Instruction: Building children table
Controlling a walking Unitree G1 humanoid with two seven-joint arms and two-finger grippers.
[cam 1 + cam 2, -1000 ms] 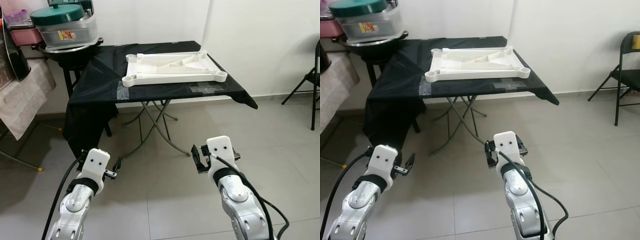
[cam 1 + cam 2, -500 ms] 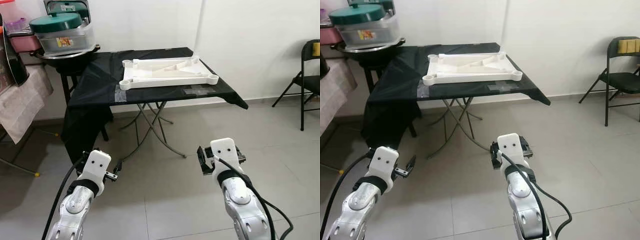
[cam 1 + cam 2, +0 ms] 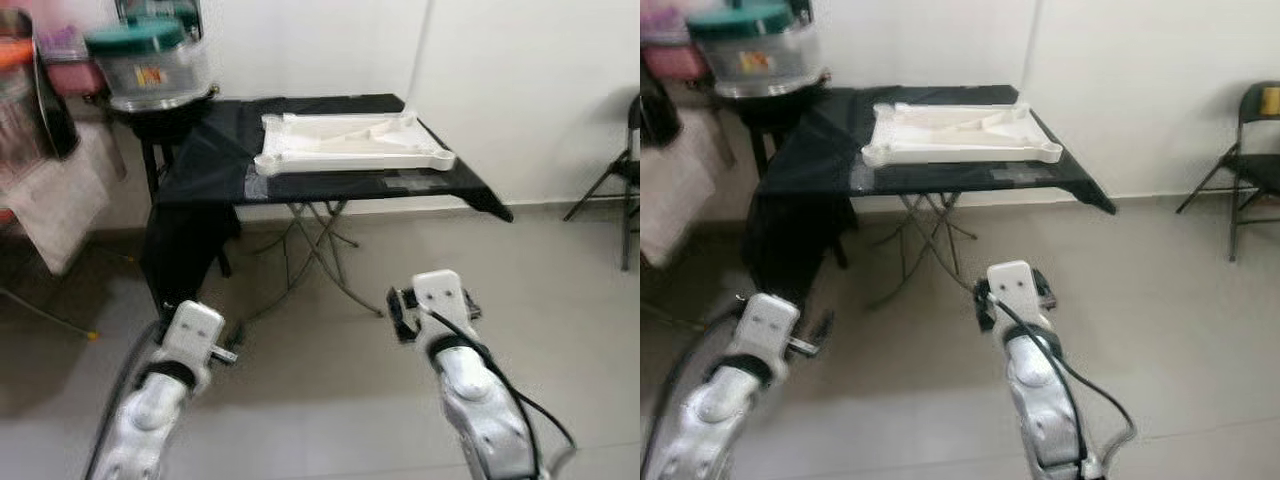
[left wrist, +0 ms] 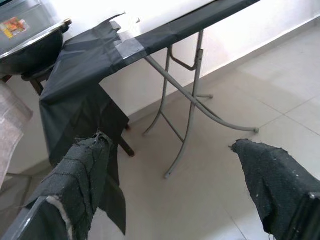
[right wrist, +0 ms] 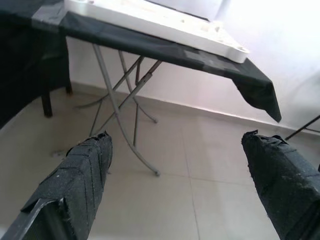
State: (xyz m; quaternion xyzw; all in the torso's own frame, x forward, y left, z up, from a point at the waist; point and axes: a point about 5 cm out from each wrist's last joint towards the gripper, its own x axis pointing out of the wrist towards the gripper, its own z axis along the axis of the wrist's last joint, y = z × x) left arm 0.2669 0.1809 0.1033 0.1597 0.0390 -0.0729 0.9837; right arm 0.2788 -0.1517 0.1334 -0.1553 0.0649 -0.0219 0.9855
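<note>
Both arms have stayed at about table-top height over the floor, left hand [image 4: 170, 185] and right hand [image 5: 180, 185] spread, empty.

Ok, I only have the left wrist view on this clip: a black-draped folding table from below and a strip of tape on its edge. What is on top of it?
Observer: A white children's table top lies upside down on the black cloth, its ribbed underside facing up.
Reviewer: Any legs fitted to it?
Observer: No. The round sockets at its corners stand bare.
Reviewer: Where is the other arm?
Observer: The right gripper is held over the tiled floor, short of the folding table, fingers wide apart with nothing between them. The left gripper is open the same way.
Reviewer: Anything else nearby?
Observer: A black folding chair stands by the wall on the robot's right.
</note>
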